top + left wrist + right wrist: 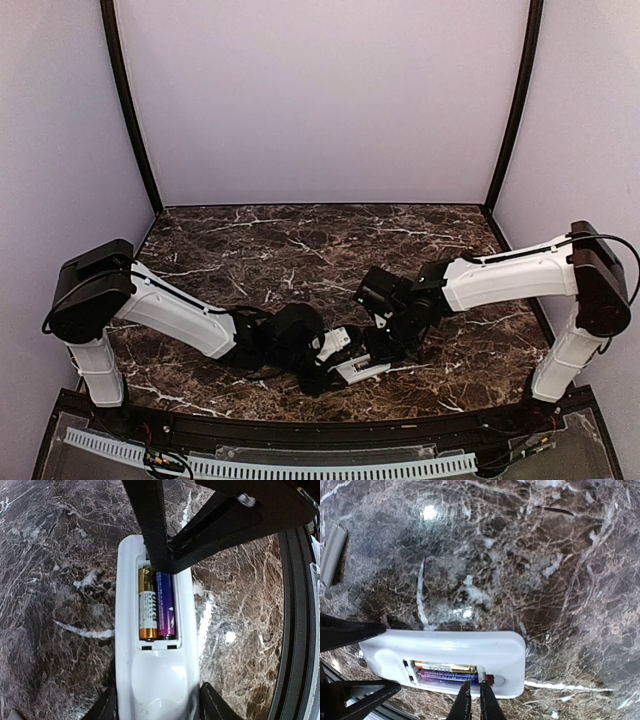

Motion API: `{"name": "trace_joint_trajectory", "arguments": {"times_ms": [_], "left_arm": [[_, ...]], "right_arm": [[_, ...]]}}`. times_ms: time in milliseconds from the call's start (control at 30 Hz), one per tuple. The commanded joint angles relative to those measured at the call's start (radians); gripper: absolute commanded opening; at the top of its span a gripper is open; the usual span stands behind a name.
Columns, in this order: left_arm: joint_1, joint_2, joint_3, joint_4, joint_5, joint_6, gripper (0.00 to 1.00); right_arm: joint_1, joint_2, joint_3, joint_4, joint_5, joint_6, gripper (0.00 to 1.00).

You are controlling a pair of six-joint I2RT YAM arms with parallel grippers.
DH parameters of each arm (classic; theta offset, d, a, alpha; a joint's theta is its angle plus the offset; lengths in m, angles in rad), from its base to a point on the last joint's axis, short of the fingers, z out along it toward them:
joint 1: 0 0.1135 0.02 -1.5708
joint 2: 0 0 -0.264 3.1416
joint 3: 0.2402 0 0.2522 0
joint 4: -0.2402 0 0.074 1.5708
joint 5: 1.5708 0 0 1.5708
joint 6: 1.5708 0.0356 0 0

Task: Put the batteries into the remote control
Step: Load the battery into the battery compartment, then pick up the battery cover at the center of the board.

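Evidently the left tool [157, 707] clamps the remote [150, 677] back-up on the worktop [50, 555] to steady it, while the right tool [472, 700], nearly closed and empty, noses at the batteries [157, 605] lying side by side in its slot [496, 681].

Nothing can be read for certain in any of the views. The only printing is on the two cells lying side by side in the back slot of the remote control [159, 680]. The gold-and-white battery [147, 602] has rows of small dark characters on its white band. In the left wrist view they are too blurred to spell out, and in the right wrist view the same band shows only a faint line of dark print. The purple battery [165, 605] has rows of tiny pale marks along most of its length, and these are just as illegible.
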Motion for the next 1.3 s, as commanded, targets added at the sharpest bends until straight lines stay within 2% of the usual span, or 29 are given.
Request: {"name": "trace_joint_trajectory", "arguments": {"times_ms": [0, 100, 233, 533, 667, 833, 1000, 1100, 1200, 1267], "left_arm": [[-0.011, 0.088, -0.035, -0.197, -0.007, -0.005, 0.49], [-0.011, 0.088, -0.035, -0.197, -0.012, -0.003, 0.49], [-0.011, 0.089, -0.033, -0.198, -0.010, -0.002, 0.52], [-0.011, 0.034, -0.049, -0.197, -0.010, 0.007, 0.68], [-0.011, -0.012, -0.051, -0.197, -0.009, 0.009, 0.69], [-0.009, -0.116, -0.054, -0.210, -0.004, 0.010, 0.70], [0.025, -0.259, -0.070, -0.262, 0.000, -0.014, 0.73], [0.039, -0.311, -0.077, -0.314, -0.053, -0.018, 0.74], [0.060, -0.340, -0.046, -0.391, -0.107, -0.057, 0.74], [0.090, -0.381, -0.021, -0.446, -0.168, -0.115, 0.74]], "right_arm": [[0.023, 0.017, 0.062, -0.124, 0.107, -0.031, 0.09], [0.014, -0.009, 0.104, -0.146, 0.108, -0.059, 0.10], [0.004, -0.034, 0.098, -0.084, 0.042, -0.069, 0.08], [-0.044, -0.002, -0.045, 0.123, -0.119, -0.039, 0.02], [-0.045, 0.021, -0.044, 0.112, -0.115, -0.049, 0.01], [-0.051, -0.011, 0.043, 0.032, -0.072, -0.084, 0.02], [-0.069, -0.046, 0.138, -0.050, -0.015, -0.115, 0.06], [-0.076, -0.074, 0.179, -0.063, 0.009, -0.130, 0.09], [-0.077, -0.096, 0.218, -0.046, 0.024, -0.125, 0.18], [-0.076, -0.090, 0.247, -0.029, 0.058, -0.108, 0.30]]}}
